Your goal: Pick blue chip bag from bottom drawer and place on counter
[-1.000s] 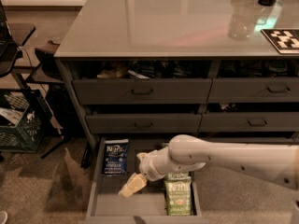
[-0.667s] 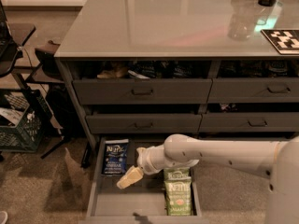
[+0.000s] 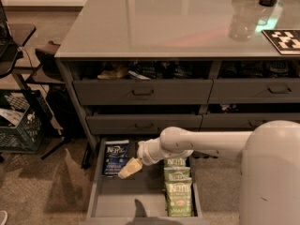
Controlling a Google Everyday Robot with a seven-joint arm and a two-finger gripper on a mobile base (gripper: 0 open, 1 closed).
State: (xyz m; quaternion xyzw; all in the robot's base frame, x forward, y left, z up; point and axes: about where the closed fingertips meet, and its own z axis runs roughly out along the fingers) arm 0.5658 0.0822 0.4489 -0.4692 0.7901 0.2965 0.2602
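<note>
The blue chip bag (image 3: 116,157) lies flat at the back left of the open bottom drawer (image 3: 123,199). It is dark navy with a white script logo. My gripper (image 3: 127,169) hangs inside the drawer just right of the bag's lower right corner, tips pointing down and left. The arm reaches in from the right. The counter (image 3: 159,20) is the glossy light-grey top above the drawers.
Several green chip bags (image 3: 178,191) lie along the drawer's right side. Two handled drawers (image 3: 143,93) sit above, partly open with items inside. A clear bottle (image 3: 243,25) and a marker tag (image 3: 283,40) stand on the counter's right. A crate (image 3: 21,125) and chair legs stand at the left.
My gripper has moved down and forward toward the blue chip bag. The arm has swung further into the drawer. The bags have not moved.
</note>
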